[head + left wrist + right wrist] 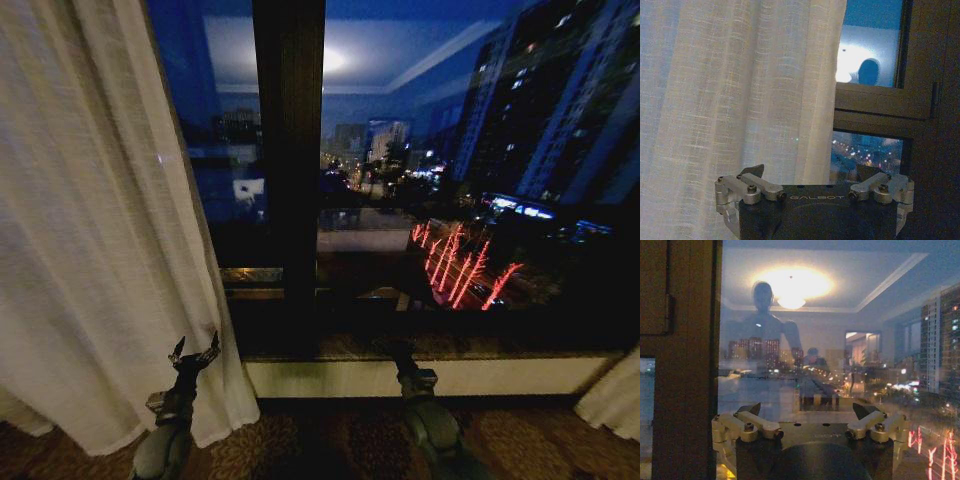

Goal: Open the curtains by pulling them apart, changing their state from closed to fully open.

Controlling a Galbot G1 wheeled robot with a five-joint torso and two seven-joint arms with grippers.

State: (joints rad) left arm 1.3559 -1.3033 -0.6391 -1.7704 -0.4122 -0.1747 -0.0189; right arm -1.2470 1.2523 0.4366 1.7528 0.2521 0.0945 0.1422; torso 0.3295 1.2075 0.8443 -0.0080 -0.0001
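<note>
A night-time window [450, 200] seen from the robot's head, with city lights outside and the room's ceiling lamp reflected in the glass. A dark vertical window frame [288, 150] divides the panes.

The sheer cream curtains are drawn apart. The left curtain panel [100, 220] hangs gathered at the left side, reaching the patterned carpet [330, 440]. A small part of the right curtain panel [612, 395] shows at the lower right edge.

The left arm reaches forward and up from the bottom of the head view, its left gripper [195, 355] raised just in front of the left panel's inner edge. In the left wrist view its fingers [752, 172] are spread wide, holding nothing, with the fabric just beyond them.

The right arm extends forward toward the window sill [440, 375]. The right gripper [810, 412] faces the glass with fingers [752, 410] spread open and empty.
</note>
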